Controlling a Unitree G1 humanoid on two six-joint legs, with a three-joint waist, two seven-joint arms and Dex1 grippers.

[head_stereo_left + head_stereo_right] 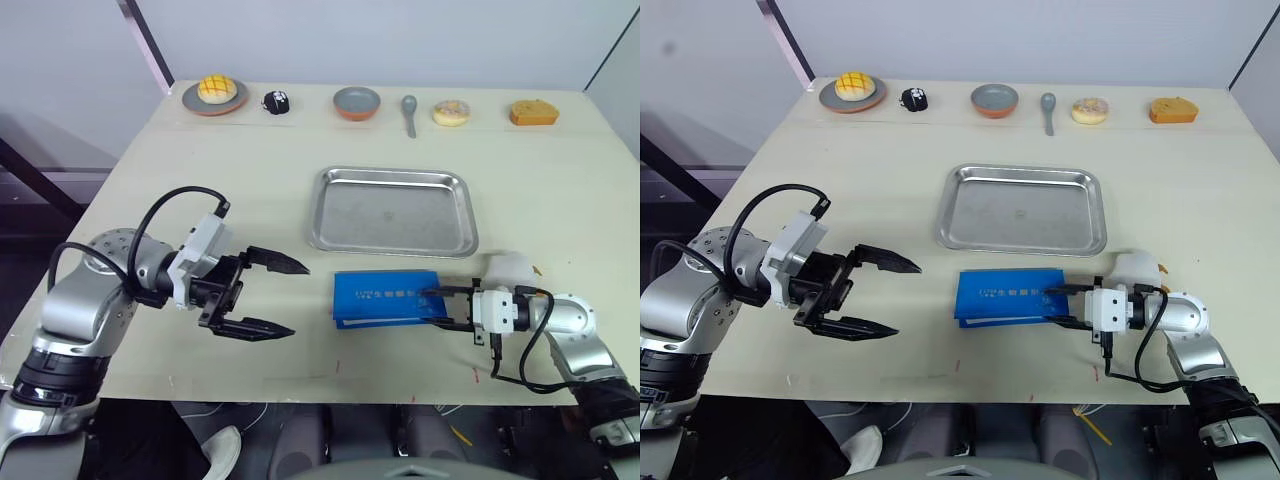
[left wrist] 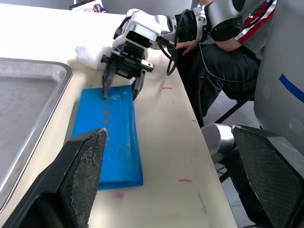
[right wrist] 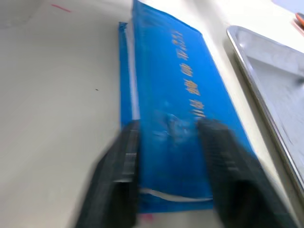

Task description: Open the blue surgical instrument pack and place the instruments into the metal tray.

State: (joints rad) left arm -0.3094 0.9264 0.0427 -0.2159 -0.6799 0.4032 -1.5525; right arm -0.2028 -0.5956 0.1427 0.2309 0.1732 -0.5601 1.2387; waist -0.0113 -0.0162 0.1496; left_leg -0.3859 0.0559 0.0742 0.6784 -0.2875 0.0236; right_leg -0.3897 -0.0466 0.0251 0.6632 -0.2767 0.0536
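Surface: a pale beige table (image 1: 250,150) set against a plain grey wall. Along its far edge are ranged a plate with a yellow bun (image 1: 215,94), a small black item (image 1: 277,102), a round bowl (image 1: 357,102), a grey spoon (image 1: 410,112), a doughnut-like piece (image 1: 452,112) and an orange wedge (image 1: 533,112). The metal tray (image 1: 393,210) is placed mid-table, nothing seen in it. The blue surgical instrument pack (image 1: 388,297) lies flat and closed just in front of the tray; its pale print is too blurred to be read, and no instruments are visible. The right gripper (image 1: 433,305) is set across the pack's right end, fingers closing. The left gripper (image 1: 282,297) is held wide apart to the pack's left. A white plush toy (image 1: 508,268) is partly hidden behind the right arm.
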